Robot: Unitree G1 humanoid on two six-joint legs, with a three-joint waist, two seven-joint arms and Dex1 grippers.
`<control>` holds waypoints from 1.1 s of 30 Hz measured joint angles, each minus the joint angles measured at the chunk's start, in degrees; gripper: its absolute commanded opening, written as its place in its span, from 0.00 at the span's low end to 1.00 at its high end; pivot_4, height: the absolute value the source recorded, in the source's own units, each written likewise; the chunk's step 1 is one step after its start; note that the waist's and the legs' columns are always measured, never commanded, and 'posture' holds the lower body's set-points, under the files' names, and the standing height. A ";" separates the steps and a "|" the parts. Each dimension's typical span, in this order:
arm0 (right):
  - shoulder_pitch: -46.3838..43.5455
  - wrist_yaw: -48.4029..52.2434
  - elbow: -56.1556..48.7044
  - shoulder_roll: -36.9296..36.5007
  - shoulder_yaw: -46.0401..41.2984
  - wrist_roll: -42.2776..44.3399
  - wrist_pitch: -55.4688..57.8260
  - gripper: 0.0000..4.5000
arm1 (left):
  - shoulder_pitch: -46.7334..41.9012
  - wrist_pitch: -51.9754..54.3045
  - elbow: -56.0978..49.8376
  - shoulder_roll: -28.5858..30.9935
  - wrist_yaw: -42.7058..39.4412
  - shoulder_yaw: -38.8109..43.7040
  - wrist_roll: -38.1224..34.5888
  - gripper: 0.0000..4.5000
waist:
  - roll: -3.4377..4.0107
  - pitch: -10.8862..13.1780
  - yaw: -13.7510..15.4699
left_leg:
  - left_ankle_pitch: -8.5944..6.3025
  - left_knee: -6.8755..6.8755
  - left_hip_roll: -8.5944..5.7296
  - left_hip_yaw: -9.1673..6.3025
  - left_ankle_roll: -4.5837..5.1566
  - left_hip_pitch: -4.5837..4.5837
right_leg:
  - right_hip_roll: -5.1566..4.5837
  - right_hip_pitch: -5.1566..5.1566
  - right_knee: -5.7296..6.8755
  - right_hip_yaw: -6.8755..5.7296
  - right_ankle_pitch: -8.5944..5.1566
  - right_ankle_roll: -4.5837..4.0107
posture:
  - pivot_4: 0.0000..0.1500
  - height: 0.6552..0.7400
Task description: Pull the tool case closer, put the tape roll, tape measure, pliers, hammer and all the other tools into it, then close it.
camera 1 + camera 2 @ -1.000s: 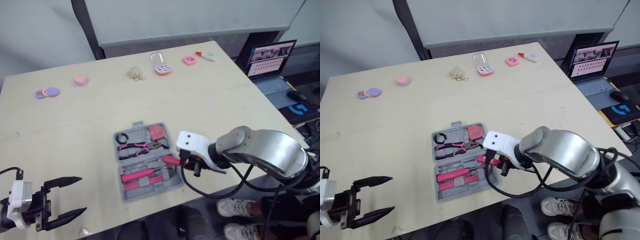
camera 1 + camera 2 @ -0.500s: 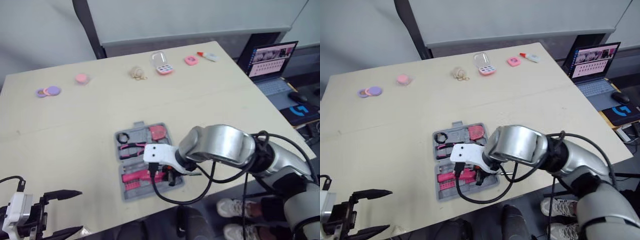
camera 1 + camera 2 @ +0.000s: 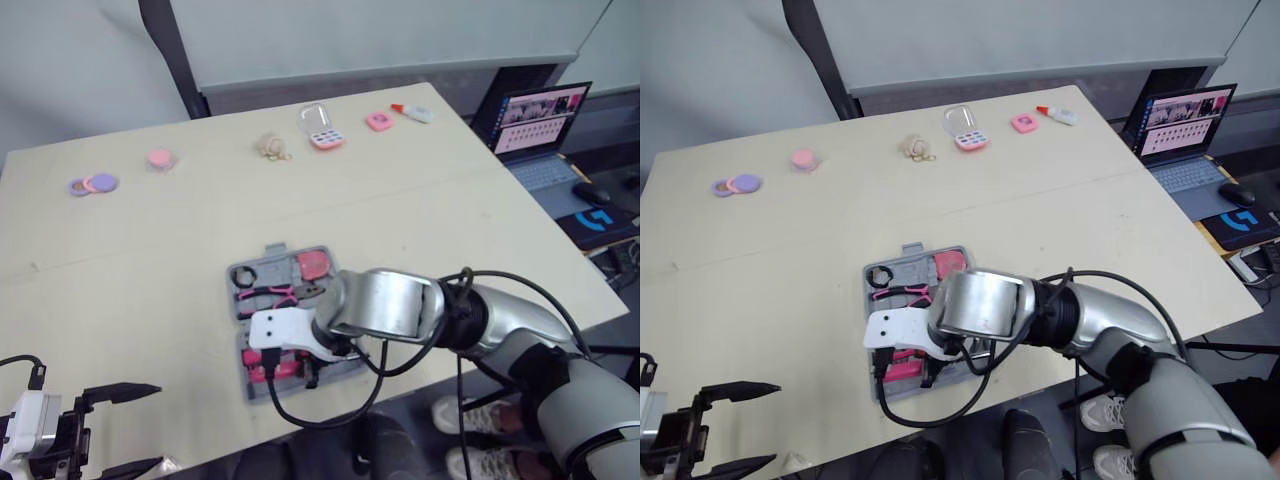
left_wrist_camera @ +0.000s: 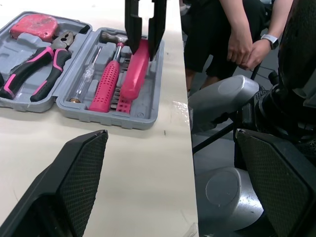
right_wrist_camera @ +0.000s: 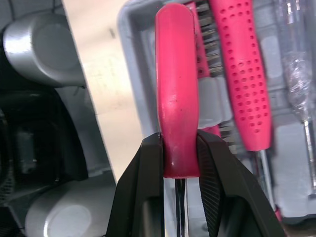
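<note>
Between the fingers of the right gripper [image 5: 178,143] is a pink-handled tool [image 5: 177,84], clamped tightly near the end where a thin metal shaft comes out. Just under this gripper lies the open tool case [image 4: 148,116], with the hammer [image 4: 106,81] just beside the held handle and the pliers [image 4: 34,64] farther away. The left gripper [image 4: 170,133] is wide open and empty, apart from the case.

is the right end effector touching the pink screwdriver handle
Touching. In the right wrist view the right end effector has both fingers pressed against the sides of the pink screwdriver handle, with no gap.
</note>
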 measured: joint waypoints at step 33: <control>1.24 4.06 2.31 2.88 3.28 -2.97 -1.88 0.98 | 2.93 0.04 -2.20 -1.20 0.05 0.65 0.00 1.00 | -0.03 -0.01 -0.03 | -0.02 0.01 0.03 0.07 -0.04 -0.03 | 0.00 -0.14 0.11 -0.05 -0.03 -0.05 | 1.00 0.87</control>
